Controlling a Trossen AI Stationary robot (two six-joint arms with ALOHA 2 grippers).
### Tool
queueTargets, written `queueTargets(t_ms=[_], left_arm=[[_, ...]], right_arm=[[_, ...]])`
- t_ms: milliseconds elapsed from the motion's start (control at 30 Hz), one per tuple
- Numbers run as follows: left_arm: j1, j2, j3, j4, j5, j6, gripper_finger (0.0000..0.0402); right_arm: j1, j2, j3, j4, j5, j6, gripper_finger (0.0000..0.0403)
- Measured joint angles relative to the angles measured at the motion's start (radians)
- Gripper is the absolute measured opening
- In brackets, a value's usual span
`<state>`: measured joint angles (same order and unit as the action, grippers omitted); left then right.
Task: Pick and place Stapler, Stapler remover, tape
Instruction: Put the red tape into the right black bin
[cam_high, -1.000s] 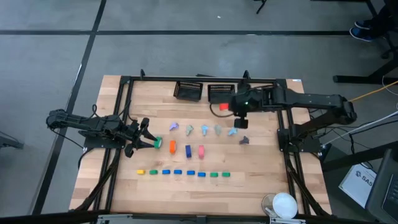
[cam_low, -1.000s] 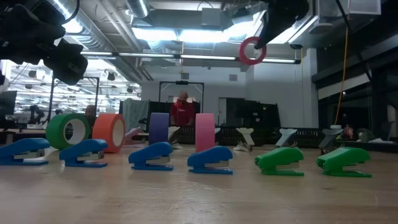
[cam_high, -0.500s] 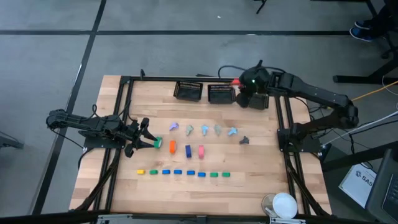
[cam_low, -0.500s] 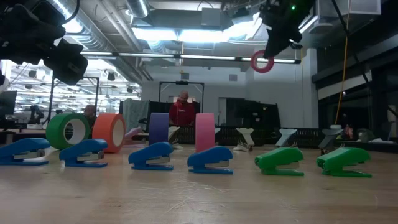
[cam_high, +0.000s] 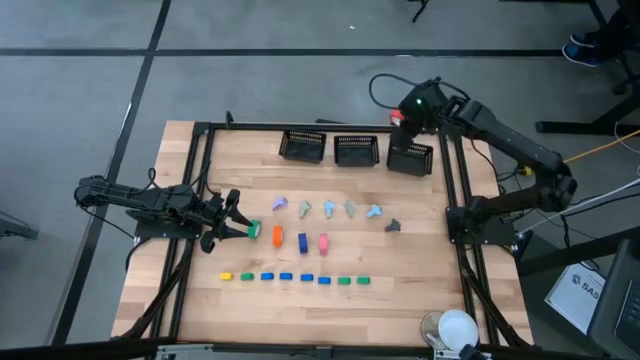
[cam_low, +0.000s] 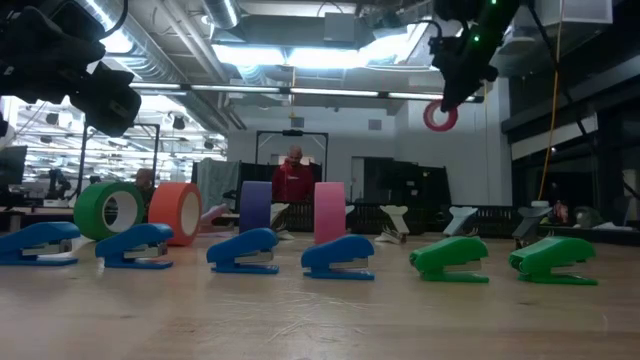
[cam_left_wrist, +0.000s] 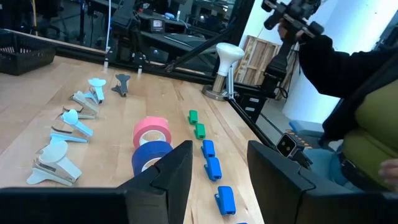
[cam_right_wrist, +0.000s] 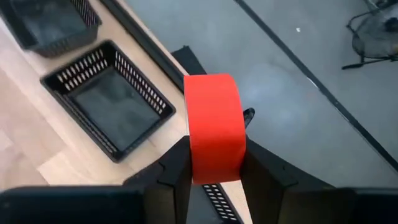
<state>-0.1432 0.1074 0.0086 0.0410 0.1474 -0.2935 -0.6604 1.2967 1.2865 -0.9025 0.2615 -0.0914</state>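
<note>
Lying in a near row: eight small plastic staplers (cam_high: 306, 278), yellow leftmost, blue, green rightmost. Sitting farther back in a row: pastel claw-shaped staple removers (cam_high: 328, 208). Standing on edge between them: green, orange, blue and pink tape rolls (cam_high: 302, 242). Hanging raised at the far right, pinched by the right gripper (cam_right_wrist: 214, 168): a red tape roll (cam_right_wrist: 214, 127).

Dark arms, seemingly black cables.

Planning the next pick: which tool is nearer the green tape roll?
Left. The left tool hangs raised near the green tape roll; the right tool is far off, above the baskets.
</note>
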Motion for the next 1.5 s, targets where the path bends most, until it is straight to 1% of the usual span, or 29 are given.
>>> queueTargets(t_ms=[133, 200, 300, 367, 567, 700, 767, 900, 1000, 1267, 1400, 1500], left_arm=[[0.000, 0.000, 0.000, 0.000, 0.000, 0.000, 0.0150], [0.000, 0.000, 0.000, 0.000, 0.000, 0.000, 0.0150], [0.000, 0.000, 0.000, 0.000, 0.000, 0.000, 0.0150], [0.000, 0.000, 0.000, 0.000, 0.000, 0.000, 0.0150], [0.000, 0.000, 0.000, 0.000, 0.000, 0.000, 0.0150], [0.000, 0.000, 0.000, 0.000, 0.000, 0.000, 0.0150], [0.000, 0.000, 0.000, 0.000, 0.000, 0.000, 0.0150], [0.000, 0.000, 0.000, 0.000, 0.000, 0.000, 0.0150], [0.000, 0.000, 0.000, 0.000, 0.000, 0.000, 0.0150], [0.000, 0.000, 0.000, 0.000, 0.000, 0.000, 0.0150], [0.000, 0.000, 0.000, 0.000, 0.000, 0.000, 0.0150], [0.000, 0.000, 0.000, 0.000, 0.000, 0.000, 0.0150]], right_arm=[[-0.074, 0.023, 0.000, -0.022, -0.011, -0.010, 0.0118], [-0.109, 0.038, 0.000, -0.051, -0.049, -0.001, 0.0119], [-0.152, 0.063, 0.000, -0.108, -0.130, 0.058, 0.0119], [-0.169, 0.078, 0.000, -0.142, -0.159, 0.099, 0.0119], [-0.179, 0.109, 0.000, -0.210, -0.169, 0.240, 0.0120], [-0.180, 0.133, 0.000, -0.222, -0.169, 0.266, 0.0120], [-0.180, 0.148, 0.000, -0.210, -0.169, 0.208, 0.0120], [-0.179, 0.180, 0.000, -0.206, -0.153, -0.005, 0.0120], [-0.179, 0.193, 0.000, -0.207, -0.174, -0.079, 0.0120], [-0.140, 0.194, 0.000, -0.270, -0.184, -0.122, 0.0118], [-0.106, 0.194, 0.000, -0.327, -0.185, -0.096, 0.0114], [-0.094, 0.194, 0.000, -0.338, -0.186, -0.066, 0.0116]])
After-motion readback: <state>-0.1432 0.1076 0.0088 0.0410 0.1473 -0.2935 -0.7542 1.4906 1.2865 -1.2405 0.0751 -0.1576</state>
